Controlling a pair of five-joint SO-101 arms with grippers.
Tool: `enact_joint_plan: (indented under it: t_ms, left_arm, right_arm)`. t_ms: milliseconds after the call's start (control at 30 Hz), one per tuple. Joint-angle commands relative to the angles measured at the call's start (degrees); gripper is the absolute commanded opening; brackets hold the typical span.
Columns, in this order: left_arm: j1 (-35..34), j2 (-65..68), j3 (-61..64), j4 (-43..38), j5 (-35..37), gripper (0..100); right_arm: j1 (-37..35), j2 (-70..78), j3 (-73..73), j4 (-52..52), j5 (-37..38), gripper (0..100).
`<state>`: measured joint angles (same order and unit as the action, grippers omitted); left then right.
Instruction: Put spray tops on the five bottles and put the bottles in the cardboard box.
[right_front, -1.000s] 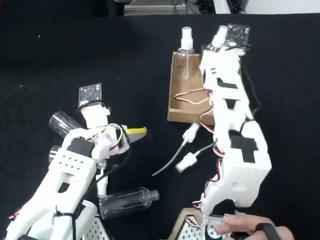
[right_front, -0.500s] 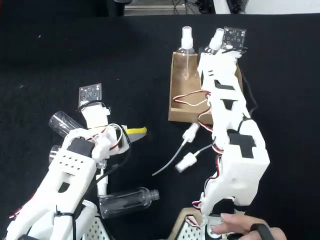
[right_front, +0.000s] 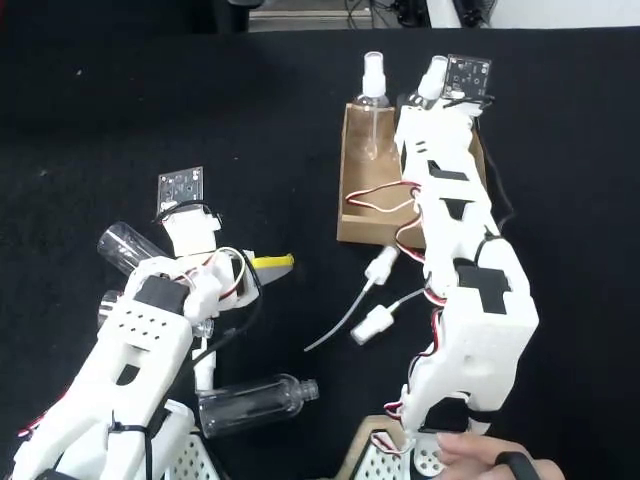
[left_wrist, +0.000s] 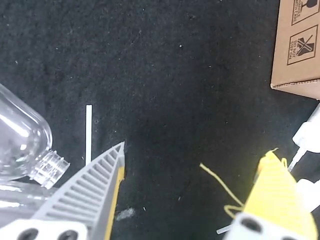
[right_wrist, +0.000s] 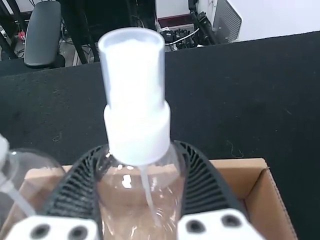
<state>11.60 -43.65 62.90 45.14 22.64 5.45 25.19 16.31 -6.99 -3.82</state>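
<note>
Cardboard box (right_front: 345, 200), upper centre of the high view, is apparently taking in a capped spray bottle (right_wrist: 134, 100) that the right gripper (right_wrist: 140, 167) is clamping over it, calling next for lowering and release, while the left gripper (left_wrist: 196, 150) is gaping wide left of centre.

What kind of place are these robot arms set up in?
Likely a lab or office workroom: a black-covered table, with an office chair and tangled cables on the floor behind it.
</note>
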Motion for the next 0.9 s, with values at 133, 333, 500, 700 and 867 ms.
enact_joint_plan:
  t_ms: [133,333,500,700,867]
  left_arm:
    - [0.0,-0.9,-0.6,-0.9,0.0,39]
    - [0.0,-0.9,-0.6,-0.9,0.0,39]
    - [0.0,-0.9,-0.6,-0.9,0.0,39]
    - [0.0,-0.9,-0.6,-1.0,0.0,39]
    - [0.0,-0.9,-0.6,-1.0,0.0,39]
  right_arm:
    - [-1.1,-0.5,-1.0,-0.9,0.6,1.6]
    - [-2.2,-0.5,-0.9,-0.4,0.6,14.5]
    - [-2.3,-0.5,-0.9,-0.4,0.5,16.4]
    - [-2.3,-0.7,-0.2,-0.4,0.5,16.8]
    - [-2.3,-4.3,2.9,-0.4,0.5,23.4]
